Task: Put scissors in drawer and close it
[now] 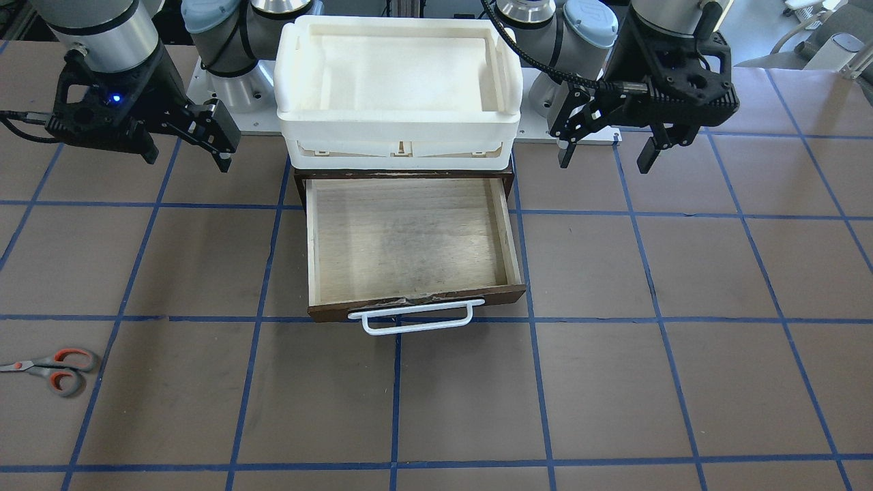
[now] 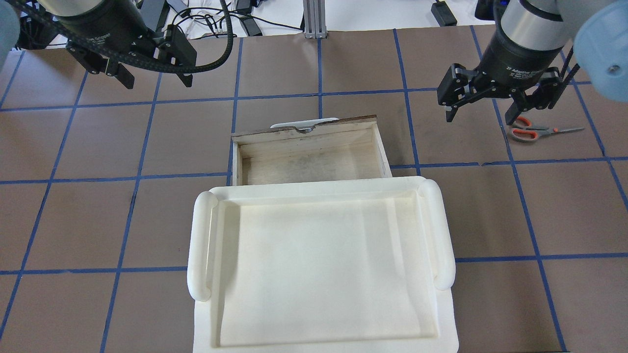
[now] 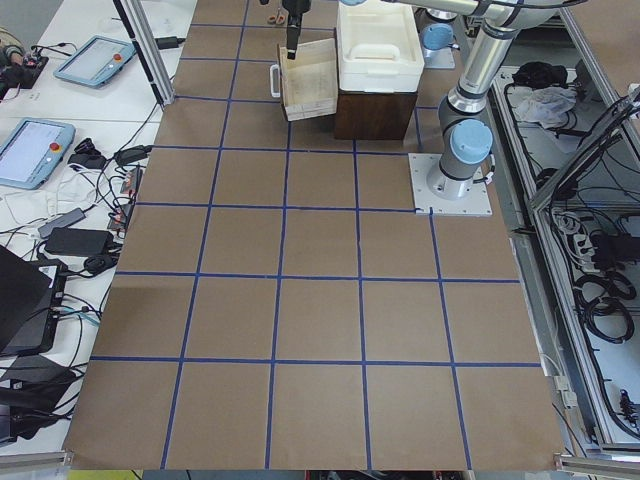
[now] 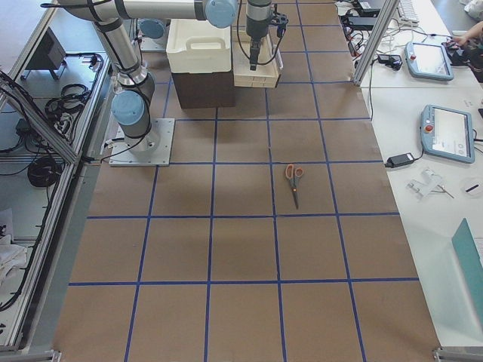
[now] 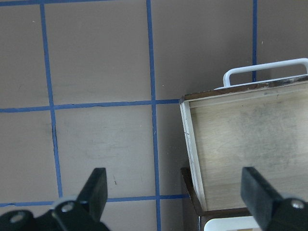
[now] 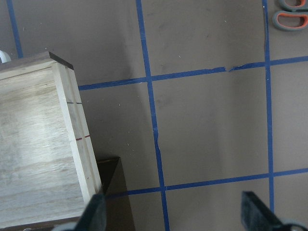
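While idle, jaws: left gripper (image 2: 154, 78) and right gripper (image 2: 480, 117) both spread apart, empty
Scissors (image 2: 532, 131): flat on table (image 2: 319, 63), well right of open drawer (image 2: 314, 164)
Risk: flush blades slipping from a shallow pinch

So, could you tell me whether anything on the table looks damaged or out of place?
Yes: the drawer has a chipped, splintered top edge on its front panel, just above the white handle. It stands pulled out and empty, and the scissors lie flat on the table, well away from it.
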You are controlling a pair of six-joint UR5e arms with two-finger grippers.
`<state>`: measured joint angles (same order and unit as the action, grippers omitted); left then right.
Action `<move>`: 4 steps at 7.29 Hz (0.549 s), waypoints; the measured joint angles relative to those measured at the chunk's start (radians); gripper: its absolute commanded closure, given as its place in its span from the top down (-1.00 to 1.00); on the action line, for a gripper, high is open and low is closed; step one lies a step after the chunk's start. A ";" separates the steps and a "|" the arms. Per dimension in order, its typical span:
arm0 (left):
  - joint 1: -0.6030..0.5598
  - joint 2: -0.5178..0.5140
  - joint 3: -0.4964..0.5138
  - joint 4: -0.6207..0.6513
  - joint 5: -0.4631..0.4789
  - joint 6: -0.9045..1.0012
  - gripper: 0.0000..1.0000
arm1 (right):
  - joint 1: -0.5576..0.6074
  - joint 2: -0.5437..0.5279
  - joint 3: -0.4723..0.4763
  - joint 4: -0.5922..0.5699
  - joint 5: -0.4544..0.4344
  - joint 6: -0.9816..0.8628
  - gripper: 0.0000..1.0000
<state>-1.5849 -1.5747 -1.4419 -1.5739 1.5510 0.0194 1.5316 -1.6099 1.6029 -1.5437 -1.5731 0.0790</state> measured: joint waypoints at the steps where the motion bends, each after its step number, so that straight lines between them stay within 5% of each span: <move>1: -0.001 -0.001 0.000 0.000 -0.002 0.000 1.00 | -0.001 0.000 0.000 0.000 -0.001 0.002 1.00; 4: -0.002 0.001 0.000 0.001 -0.003 -0.001 1.00 | -0.003 0.001 0.000 0.001 -0.001 0.007 1.00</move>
<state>-1.5866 -1.5736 -1.4419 -1.5724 1.5477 0.0185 1.5284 -1.6092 1.6030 -1.5430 -1.5744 0.0863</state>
